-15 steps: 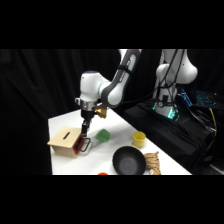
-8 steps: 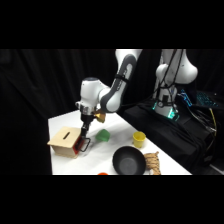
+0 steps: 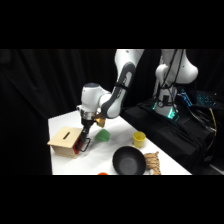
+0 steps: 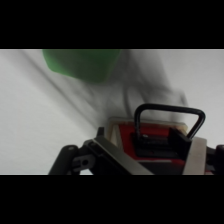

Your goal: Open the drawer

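Observation:
The drawer (image 3: 77, 145) has a red-orange front and sits in a tan wooden box (image 3: 64, 140) with a slotted top, at the table's left. Its black loop handle (image 3: 85, 145) sticks out towards the table's middle. My gripper (image 3: 86, 132) comes down right at the drawer front. In the wrist view the handle (image 4: 170, 116) rises as a black loop from the red panel (image 4: 150, 131). My gripper (image 4: 160, 152) is open, with one finger on each side of the handle's base. I cannot tell whether the fingers touch it.
A green block (image 3: 103, 135) (image 4: 82, 62) lies just beyond the drawer front. A yellow cup (image 3: 139, 138), a black pan (image 3: 129, 161) and a tan striped item (image 3: 152, 162) stand to the right. A small red-orange thing (image 3: 102, 173) lies at the front edge.
The gripper has come down closer to the drawer's handle. The box and drawer have not visibly moved.

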